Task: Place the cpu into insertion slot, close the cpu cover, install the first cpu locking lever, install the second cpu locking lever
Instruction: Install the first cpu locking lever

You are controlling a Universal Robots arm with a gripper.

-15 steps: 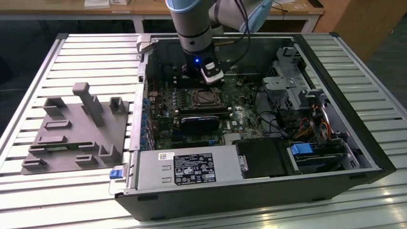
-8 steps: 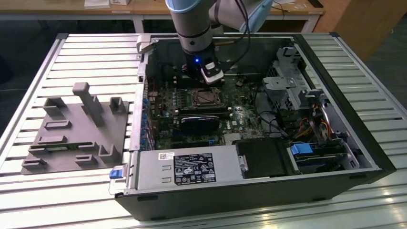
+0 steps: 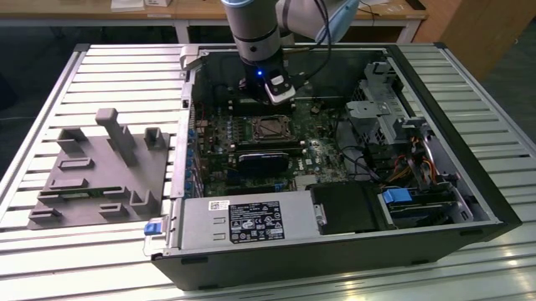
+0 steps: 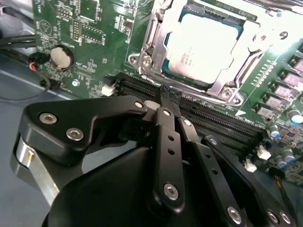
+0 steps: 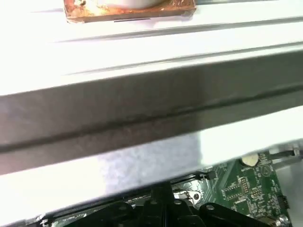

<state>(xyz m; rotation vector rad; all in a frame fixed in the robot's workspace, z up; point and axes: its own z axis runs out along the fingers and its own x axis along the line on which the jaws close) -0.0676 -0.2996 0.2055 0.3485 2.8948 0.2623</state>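
A: Where is the cpu?

B: In the second wrist view its pale metal top sits square in the insertion slot, and the cpu cover frames it. Whether the cover is pressed fully flat I can't quite say; glare washes out that part.

A: And the tool?

B: Its fingers are drawn together to a narrow tip with nothing between them. The tip hangs just beside the socket's near edge, over the long black memory slots. In the exterior view the tool stands inside the computer case, just behind the socket, while the grey fixture lies apart on the counter.

A: So the step in hand?

B: I'd judge the levers. Done well, that means keeping the closed tip low and pushing on the thin wire lever itself, never on the chip or the memory slots, with steady pressure until it hooks under its catch.
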